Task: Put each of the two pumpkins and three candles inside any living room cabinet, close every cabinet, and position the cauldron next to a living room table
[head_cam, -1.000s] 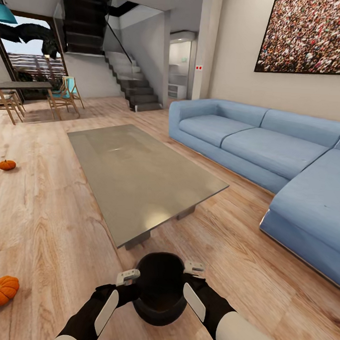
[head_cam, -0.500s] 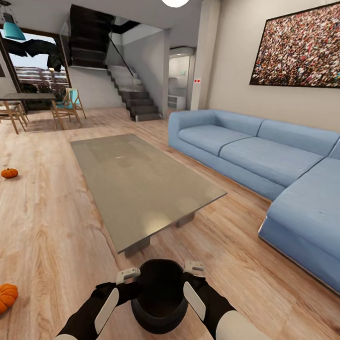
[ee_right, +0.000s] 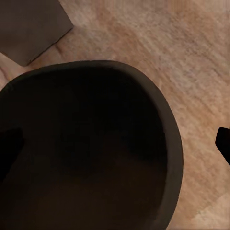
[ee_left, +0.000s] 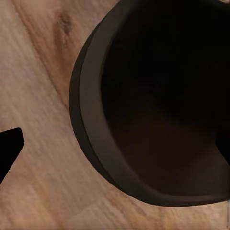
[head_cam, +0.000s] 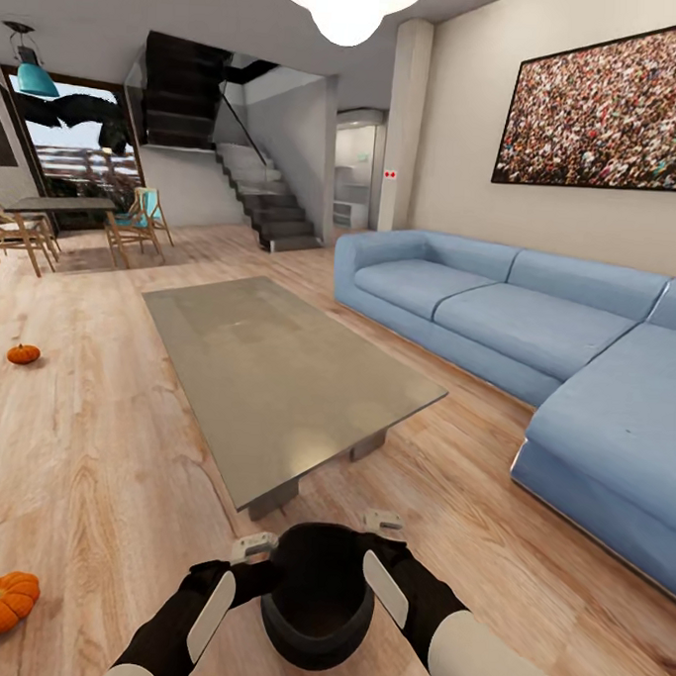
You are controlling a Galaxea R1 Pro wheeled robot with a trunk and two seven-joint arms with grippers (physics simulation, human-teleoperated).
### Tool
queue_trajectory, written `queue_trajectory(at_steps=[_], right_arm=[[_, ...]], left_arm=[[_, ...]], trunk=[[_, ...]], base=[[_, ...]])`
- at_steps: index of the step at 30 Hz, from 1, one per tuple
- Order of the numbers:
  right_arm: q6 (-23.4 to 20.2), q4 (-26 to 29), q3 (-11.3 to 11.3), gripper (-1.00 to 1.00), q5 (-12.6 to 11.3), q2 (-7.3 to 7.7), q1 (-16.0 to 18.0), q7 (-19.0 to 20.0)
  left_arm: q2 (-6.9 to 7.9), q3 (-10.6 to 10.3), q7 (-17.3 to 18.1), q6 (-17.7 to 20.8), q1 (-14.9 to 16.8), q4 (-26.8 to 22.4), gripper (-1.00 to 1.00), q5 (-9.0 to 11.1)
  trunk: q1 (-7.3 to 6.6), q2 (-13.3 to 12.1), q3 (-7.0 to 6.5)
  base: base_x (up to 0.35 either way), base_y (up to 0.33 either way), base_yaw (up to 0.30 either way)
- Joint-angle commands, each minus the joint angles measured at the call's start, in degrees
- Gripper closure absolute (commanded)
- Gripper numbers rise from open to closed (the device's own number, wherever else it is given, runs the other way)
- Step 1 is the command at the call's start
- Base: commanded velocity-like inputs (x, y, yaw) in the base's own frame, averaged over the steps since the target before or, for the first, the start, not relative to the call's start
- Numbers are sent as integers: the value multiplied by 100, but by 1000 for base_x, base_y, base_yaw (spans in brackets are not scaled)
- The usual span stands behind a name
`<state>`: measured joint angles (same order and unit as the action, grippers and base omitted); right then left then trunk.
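Observation:
The black cauldron (head_cam: pixel 317 595) stands on the floor in front of me, just short of the near end of the glass coffee table (head_cam: pixel 277 374). My left gripper (head_cam: pixel 259 552) is open over its left rim and my right gripper (head_cam: pixel 379 534) over its right rim. Each wrist view looks into the cauldron's dark mouth (ee_left: pixel 158 110) (ee_right: pixel 86 153), with one finger outside the wall and one inside. Two orange pumpkins lie on the floor to the left, one near (head_cam: pixel 2 605) and one farther off (head_cam: pixel 23 354). The candles and the cabinet are out of view.
A blue corner sofa (head_cam: pixel 536 338) runs along the right side, leaving a strip of wood floor between it and the table. Farther back on the left are a dining table with chairs (head_cam: pixel 57 224), and stairs (head_cam: pixel 275 211).
The whole head picture has slid downward as the camera tilted up, bringing a ceiling lamp into view. Neither gripper holds the cauldron, which has slid down with the floor while my hands stayed in place.

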<state>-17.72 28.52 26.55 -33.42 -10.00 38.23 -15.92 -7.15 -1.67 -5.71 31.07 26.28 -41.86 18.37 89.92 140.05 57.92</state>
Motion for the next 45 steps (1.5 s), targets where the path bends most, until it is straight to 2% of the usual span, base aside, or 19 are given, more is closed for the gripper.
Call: queue_trajectory(at_steps=[1,2,3,7,16,27,39,45], right_arm=[[-18,54,-4,-100,-3,0,0,-3],[-328,147,-81,-100,-6,0,0,-11],[-457,188,-164,-100,-6,0,0,-12],[-701,323,-376,-100,-5,0,0,-15],[-945,355,-537,-100,1,0,0,-55],[-970,356,-584,-100,0,0,0,-61],[-989,356,-581,-100,2,0,0,-61],[-1240,374,-589,-100,-1,0,2,-58]], left_arm=[[1,0,0,8,1,-1,-100,0],[3,0,0,157,27,-1,-100,0],[3,0,0,219,51,-2,-100,-4],[9,0,0,284,79,0,-100,-8],[2,0,-7,460,88,-2,-100,-9],[-10,0,-16,470,88,-1,-100,-9],[-10,0,-18,470,88,0,-100,-9],[-15,0,-18,470,88,1,-100,-9]], trunk=[[-22,-42,-18],[-44,-82,-36],[-66,-122,-54],[-154,-282,-126],[-352,-643,-288],[-594,-1084,-485],[-857,-1566,-719],[-989,-1806,-827]], base=[[0,0,0],[-43,0,0],[-171,0,0],[-172,0,0],[-17,0,0],[-137,75,2],[-76,21,135],[-97,26,2]])
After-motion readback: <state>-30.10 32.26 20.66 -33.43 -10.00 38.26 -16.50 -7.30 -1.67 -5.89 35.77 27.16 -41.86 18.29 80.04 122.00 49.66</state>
